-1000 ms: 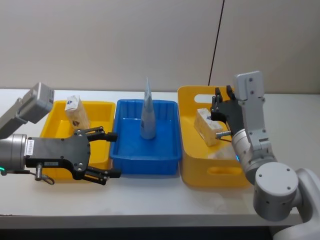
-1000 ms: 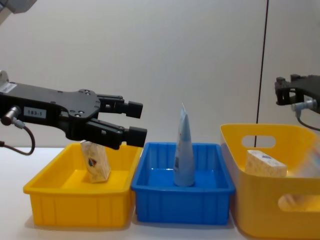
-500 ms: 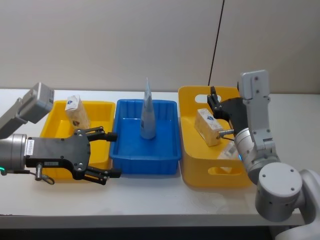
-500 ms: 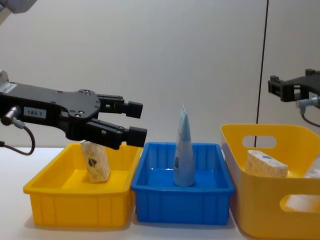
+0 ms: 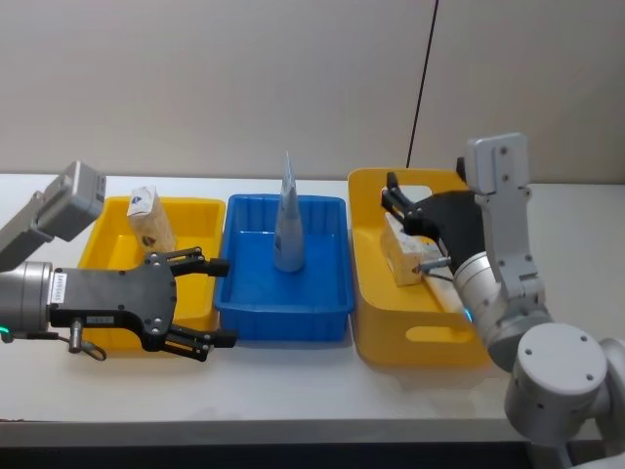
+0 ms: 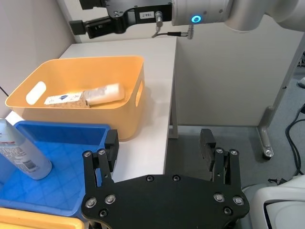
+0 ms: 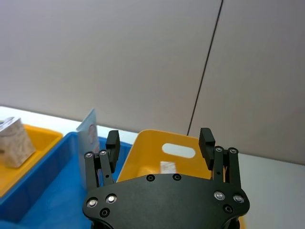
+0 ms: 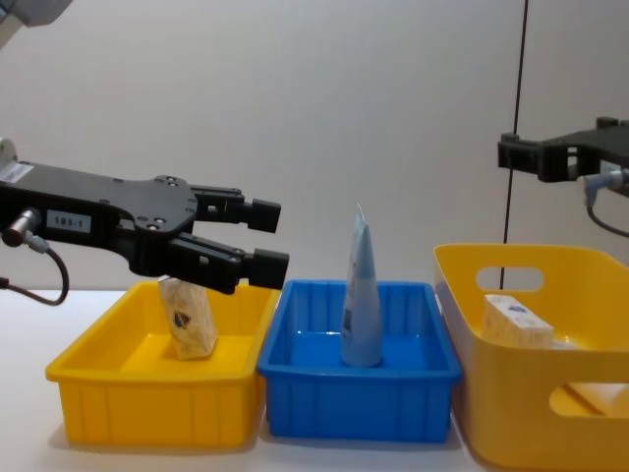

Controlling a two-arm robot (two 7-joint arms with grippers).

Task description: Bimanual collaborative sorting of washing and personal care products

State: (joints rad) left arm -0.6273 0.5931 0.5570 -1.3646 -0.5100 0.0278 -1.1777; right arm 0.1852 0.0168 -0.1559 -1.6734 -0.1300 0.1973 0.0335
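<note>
— three bins [image 5: 283,318] in a row on the white table [image 5: 293,391]. what's on the far left?

— my left gripper [image 5: 217,302], fingers spread wide and holding nothing. it hangs over the front right corner of the low yellow tray [image 5: 107,234]. in that tray the small beige pack with the round logo [image 5: 151,222] stands upright toward the back.

— and the middle?

— the blue bin [image 8: 359,393] holds one tall pointed pale blue-white pouch [image 8: 361,295], upright on its base near the centre, tip above the rim.

— the right side?

— the deep yellow basket with handle slots [image 8: 531,393]. the cream block pack [image 5: 402,250] lies inside it, tilted, toward the left wall. from my left wrist i also see a pale tube-like item [image 6: 102,94] lying just beside that pack.

— your other hand?

— my right gripper [image 8: 521,157] is raised above the basket, pointing toward the back wall, fingers apart and empty, well clear of the pack.
</note>
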